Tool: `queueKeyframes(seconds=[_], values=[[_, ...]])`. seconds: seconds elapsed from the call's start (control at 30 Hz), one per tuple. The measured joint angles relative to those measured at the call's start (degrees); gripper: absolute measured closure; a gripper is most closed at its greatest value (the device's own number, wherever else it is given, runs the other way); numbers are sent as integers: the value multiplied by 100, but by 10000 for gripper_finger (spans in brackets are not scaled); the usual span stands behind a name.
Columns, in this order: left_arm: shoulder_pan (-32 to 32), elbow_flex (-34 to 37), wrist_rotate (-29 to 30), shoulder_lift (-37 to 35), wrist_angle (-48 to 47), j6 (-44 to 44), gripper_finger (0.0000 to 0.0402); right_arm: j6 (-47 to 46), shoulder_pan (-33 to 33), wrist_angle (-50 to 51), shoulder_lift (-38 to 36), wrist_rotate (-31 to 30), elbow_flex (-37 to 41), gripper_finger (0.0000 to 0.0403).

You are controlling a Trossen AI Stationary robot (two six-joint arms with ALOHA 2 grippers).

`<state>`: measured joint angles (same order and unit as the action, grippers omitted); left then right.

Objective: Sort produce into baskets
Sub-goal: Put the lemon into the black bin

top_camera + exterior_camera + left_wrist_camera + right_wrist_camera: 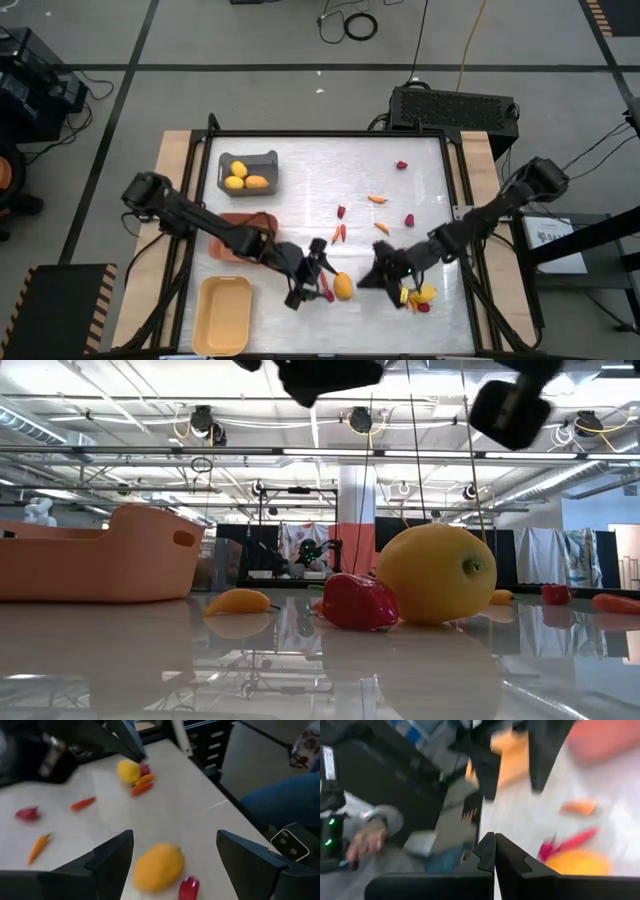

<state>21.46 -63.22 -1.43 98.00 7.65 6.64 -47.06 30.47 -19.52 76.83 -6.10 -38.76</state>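
Observation:
A yellow-orange mango (343, 287) lies on the white table near its front edge, with a red pepper beside it. My left gripper (318, 272) hovers open just left of the mango. In the left wrist view its fingers stand either side of the mango (157, 867), above it and apart from it. My right gripper (364, 279) is shut and holds nothing, just right of the mango (577, 862). The grey basket (268, 160) at the back left holds two lemons and a mango. The orange basket (240, 220) is partly under my left arm. The pale yellow basket (222, 315) stands at the front left.
Orange peppers and red pieces (409, 220) lie scattered over the table's middle and right. A yellow fruit with small pieces (420, 295) sits under my right arm. A person's hand (367, 837) shows beyond the table's edge.

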Motion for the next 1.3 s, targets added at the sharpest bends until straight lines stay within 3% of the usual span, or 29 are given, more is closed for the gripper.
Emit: queueKeyframes(seconds=[0.3, 0.47, 0.6, 0.93, 1.1, 1.3], values=[[259, 2, -10, 718, 1393, 321, 109, -1095, 787, 3903, 851, 918, -1908, 403], [281, -118, -48, 1029, 1680, 275, 109, -2055, 1072, 6000, 1066, 955, -3071, 403], [279, -435, -132, 1285, 1559, 272, 109, -2581, 1211, 7326, 1091, 924, -3492, 403], [265, -1093, -75, 1381, 760, 277, 109, -2449, 1369, 8571, 1111, 1114, -3309, 399], [228, -1093, -44, 1381, 601, 273, 109, -1411, 1465, 8620, 1111, 1149, -3080, 371], [218, -1093, -2, 1381, 454, 272, 109, -186, 1515, 8592, 1111, 1063, -2984, 310]])
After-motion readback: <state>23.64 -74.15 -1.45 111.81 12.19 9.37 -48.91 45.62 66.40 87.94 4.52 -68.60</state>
